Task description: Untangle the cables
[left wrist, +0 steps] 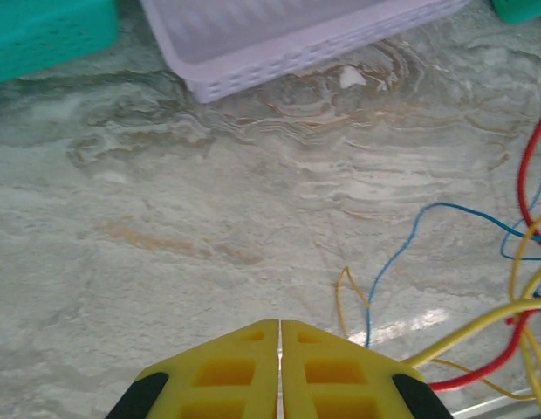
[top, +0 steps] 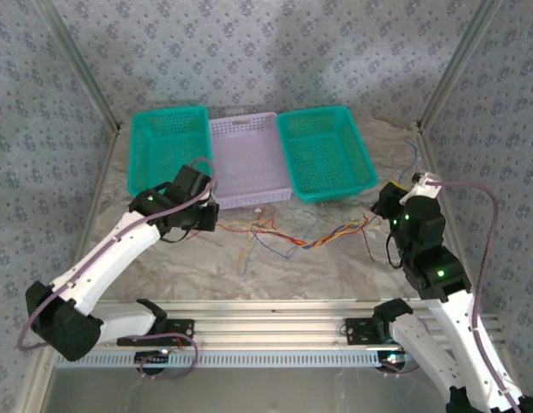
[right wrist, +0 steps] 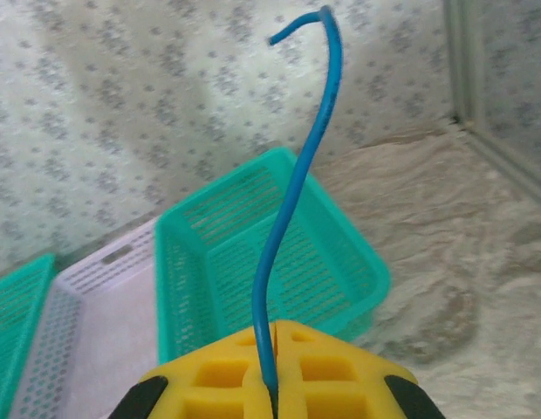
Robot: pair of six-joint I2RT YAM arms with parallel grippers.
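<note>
The cables lie as a loose tangle of red, blue and yellow/orange wires on the marbled table in front of the baskets. My right gripper is shut on one blue cable, whose free end curves up above the fingers. From above, that gripper is raised at the tangle's right end. My left gripper is shut, with nothing seen between its yellow fingers. It hovers well above bare table at the tangle's left end. Blue, yellow and red strands lie to its right.
Three baskets stand in a row at the back: a teal one on the left, a lilac one in the middle, a teal one on the right. Patterned walls and metal posts enclose the table.
</note>
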